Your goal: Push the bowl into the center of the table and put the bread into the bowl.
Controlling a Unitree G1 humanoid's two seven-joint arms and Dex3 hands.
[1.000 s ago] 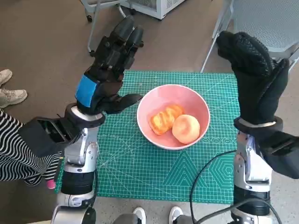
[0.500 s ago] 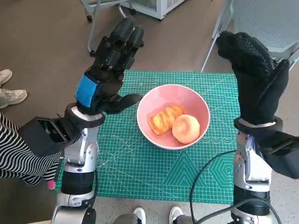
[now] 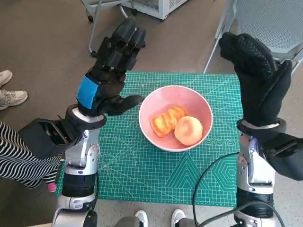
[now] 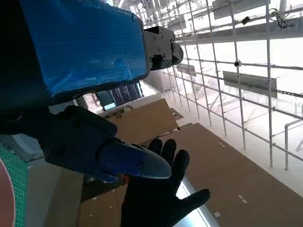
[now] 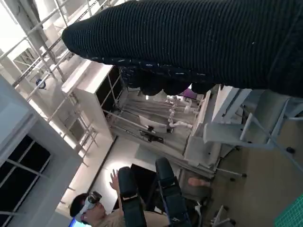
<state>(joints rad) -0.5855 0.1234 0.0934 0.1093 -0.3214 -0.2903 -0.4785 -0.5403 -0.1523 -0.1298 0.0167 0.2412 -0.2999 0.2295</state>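
Showing only overhead, bread [image 3: 166, 121] sits in bowl [image 3: 199, 104]

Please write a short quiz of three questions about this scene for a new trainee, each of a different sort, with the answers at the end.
1. True or false: the pink round bowl stands on the green cutting mat.
2. What lies in the bowl? A) one banana B) a ridged orange bread roll and a round orange bun C) nothing
3. Fill in: the left hand with blue tape and the right hand in the black knitted glove both hold ____.

Key:
1. True.
2. B; the two breads lie side by side and appear to touch.
3. Nothing; both hands are raised above the table with fingers spread, one on each side of the bowl.
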